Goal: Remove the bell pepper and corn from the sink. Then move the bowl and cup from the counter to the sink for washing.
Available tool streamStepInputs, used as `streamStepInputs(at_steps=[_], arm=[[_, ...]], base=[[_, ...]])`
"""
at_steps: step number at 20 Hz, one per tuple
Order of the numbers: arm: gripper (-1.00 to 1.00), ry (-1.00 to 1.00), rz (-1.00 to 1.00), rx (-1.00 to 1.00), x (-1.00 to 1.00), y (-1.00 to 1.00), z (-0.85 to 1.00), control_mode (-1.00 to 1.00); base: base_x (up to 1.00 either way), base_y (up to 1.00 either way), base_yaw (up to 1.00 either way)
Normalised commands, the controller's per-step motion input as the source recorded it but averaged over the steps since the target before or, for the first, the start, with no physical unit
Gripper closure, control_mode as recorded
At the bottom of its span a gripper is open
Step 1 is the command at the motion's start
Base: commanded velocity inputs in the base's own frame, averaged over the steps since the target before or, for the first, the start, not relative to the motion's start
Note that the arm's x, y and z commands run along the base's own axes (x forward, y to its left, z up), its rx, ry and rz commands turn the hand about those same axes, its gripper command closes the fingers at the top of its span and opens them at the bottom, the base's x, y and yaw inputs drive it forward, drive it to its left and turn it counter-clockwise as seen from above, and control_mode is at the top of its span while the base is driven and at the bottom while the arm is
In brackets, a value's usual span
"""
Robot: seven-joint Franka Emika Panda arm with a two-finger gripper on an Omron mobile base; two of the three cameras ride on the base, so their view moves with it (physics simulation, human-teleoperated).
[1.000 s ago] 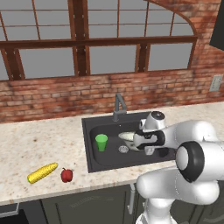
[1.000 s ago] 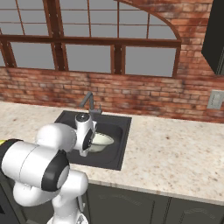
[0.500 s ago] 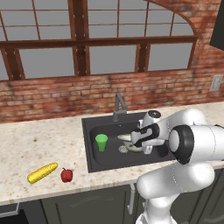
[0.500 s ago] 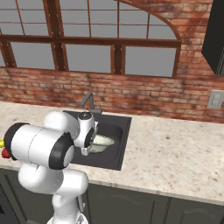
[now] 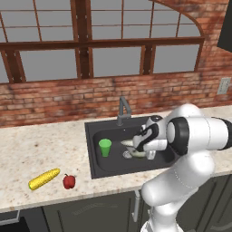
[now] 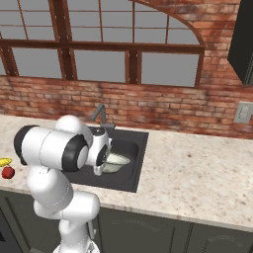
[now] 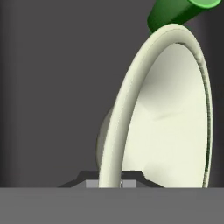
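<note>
My gripper [image 7: 110,183] is shut on the rim of the pale greenish-white bowl [image 7: 175,122], which passes between the two fingertips. From the left base view, the gripper [image 5: 144,147] holds the bowl [image 5: 132,148] low inside the dark sink [image 5: 93,136], just right of the green cup [image 5: 105,147], which stands upright on the basin floor. The cup [image 7: 175,13] shows past the bowl's far edge. In the right base view the bowl [image 6: 117,161] lies beside the hand [image 6: 101,165]. The corn [image 5: 44,178] and red bell pepper [image 5: 69,181] lie on the counter [image 5: 41,149], left of the sink.
The grey faucet [image 5: 123,108] stands at the sink's back edge, close behind the hand. A brick wall and window run behind the counter. My bent arm hangs over the sink's right half. The counter [image 6: 197,173] stretches on to the right of the sink.
The hand has moved left and lower into the sink with the bowl in it, while the elbow swung across. Cup, corn and pepper have stayed put.
</note>
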Motion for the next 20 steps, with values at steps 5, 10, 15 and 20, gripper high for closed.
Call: streamStepInputs(at_steps=[5, 10, 15, 20], arm=[[1.0, -0.07, 0.0, -0.03, 0.17, 0.0, -0.14, -1.0], [1.0, -0.01, 0.0, -0.01, 0.1, 0.0, -0.17, -1.0], [1.0, 0.0, 0.0, 0.0, 0.1, 0.0, -0.2, -1.0], [1.0, 0.0, 0.0, 0.0, 0.06, 0.0, -0.15, -1.0]], base=[[0.0, 0.0, 0.0], [0.0, 0.0, 0.0], [0.0, 0.0, 0.0], [0.0, 0.0, 0.0]])
